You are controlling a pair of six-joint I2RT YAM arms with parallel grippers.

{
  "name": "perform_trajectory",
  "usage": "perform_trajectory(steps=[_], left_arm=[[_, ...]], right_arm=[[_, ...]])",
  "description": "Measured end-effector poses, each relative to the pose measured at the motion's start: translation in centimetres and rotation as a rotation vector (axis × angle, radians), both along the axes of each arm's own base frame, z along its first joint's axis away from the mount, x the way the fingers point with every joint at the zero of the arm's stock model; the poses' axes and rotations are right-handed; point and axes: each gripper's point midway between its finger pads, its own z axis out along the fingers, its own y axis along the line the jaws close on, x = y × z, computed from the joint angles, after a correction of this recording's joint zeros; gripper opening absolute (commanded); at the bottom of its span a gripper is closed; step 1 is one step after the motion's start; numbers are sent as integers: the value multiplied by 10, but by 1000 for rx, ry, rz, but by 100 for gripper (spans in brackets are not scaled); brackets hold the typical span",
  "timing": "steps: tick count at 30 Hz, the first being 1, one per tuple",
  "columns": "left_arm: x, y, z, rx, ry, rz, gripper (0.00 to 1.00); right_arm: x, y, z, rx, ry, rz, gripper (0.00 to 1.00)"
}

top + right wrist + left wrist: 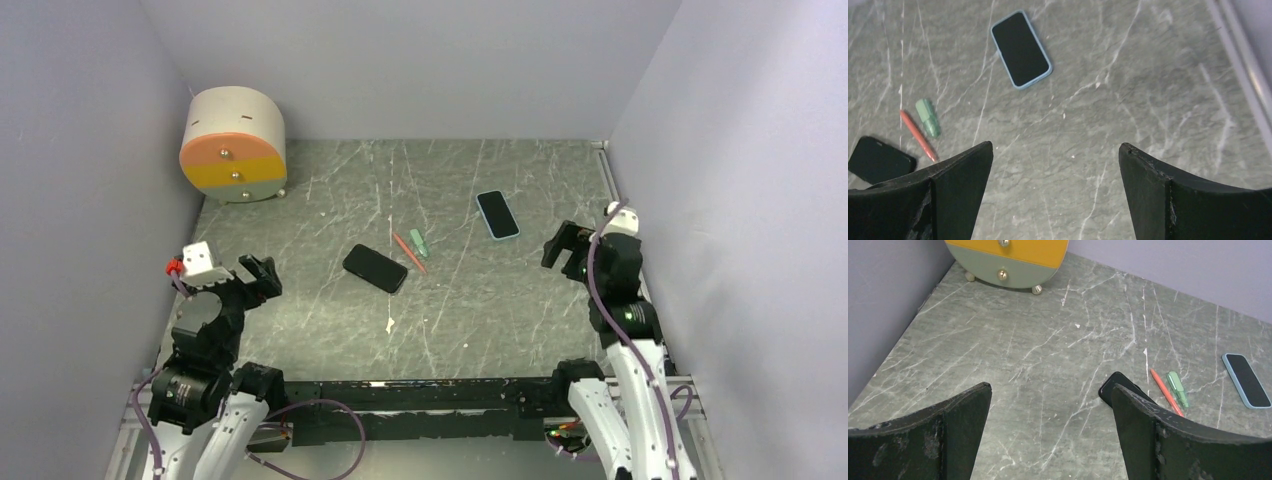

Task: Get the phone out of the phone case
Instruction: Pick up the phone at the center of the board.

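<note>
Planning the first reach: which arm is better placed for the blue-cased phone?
Right. The open right gripper sits close to the blue-cased phone; the left gripper is farther, with the black phone between.

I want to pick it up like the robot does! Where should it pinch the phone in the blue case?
Pinch its two long blue edges, near the middle, coming straight down. The phone in the blue case lies flat, screen up, on the table, so probably only its narrow width fits the open right pincer, which is nearer.
</note>
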Motion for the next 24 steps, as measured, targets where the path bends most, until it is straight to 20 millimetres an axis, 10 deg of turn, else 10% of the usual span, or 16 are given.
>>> perform_trajectory(steps=[24], left_arm=[[21,-5,-27,37,130,-2,95]], right_arm=[[125,34,-120,-13,400,222,99]])
